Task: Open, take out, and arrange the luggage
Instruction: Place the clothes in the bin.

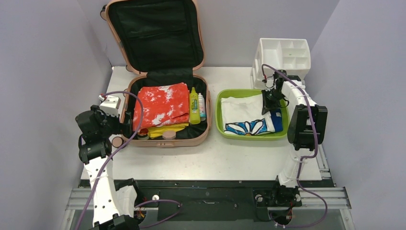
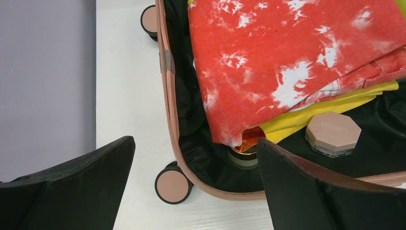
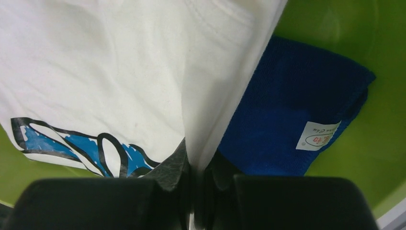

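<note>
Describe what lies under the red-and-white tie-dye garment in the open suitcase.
A folded yellow garment shows beneath the tie-dye garment, and a small round jar peeks out at its corner. Anything deeper in the suitcase is covered.

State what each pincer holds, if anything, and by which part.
Right pincer: the white T-shirt, pinched by a fold at its edge. Left pincer: open, nothing held.

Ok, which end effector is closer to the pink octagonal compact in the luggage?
Left. The left end effector hangs open over the near-left corner of the luggage, the compact just beside it. The right end effector is off over the green tray, shut on the white shirt.
</note>
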Robot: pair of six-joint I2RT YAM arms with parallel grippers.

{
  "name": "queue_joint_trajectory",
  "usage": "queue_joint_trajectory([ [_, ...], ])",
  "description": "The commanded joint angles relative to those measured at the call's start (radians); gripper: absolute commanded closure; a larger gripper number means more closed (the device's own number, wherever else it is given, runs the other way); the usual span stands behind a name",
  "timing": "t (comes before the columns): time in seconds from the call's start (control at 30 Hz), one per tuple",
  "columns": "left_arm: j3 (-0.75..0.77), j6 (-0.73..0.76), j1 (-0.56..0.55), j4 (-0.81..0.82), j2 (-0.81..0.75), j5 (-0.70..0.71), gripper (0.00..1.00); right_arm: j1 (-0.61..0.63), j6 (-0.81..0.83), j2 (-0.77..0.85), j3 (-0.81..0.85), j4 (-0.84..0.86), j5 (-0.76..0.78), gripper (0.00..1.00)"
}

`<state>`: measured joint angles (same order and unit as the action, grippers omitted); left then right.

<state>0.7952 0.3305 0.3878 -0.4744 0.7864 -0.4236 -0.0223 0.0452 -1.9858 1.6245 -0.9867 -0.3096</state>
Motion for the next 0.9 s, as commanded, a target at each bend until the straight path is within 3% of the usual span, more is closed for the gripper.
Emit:
queue_joint_trajectory([
  [0.0, 0.002, -0.015, 0.007, 0.042, -0.003, -0.02, 0.04, -0.024, 0.039, 0.04, -0.023, 0.042, 0.05, 1.0],
  [0.87, -0.001, -0.018, 0.013, 0.046, 0.001, -0.003, 0.04, -0.071, -0.013, 0.272, -0.182, 0.2, -0.016, 1.0],
])
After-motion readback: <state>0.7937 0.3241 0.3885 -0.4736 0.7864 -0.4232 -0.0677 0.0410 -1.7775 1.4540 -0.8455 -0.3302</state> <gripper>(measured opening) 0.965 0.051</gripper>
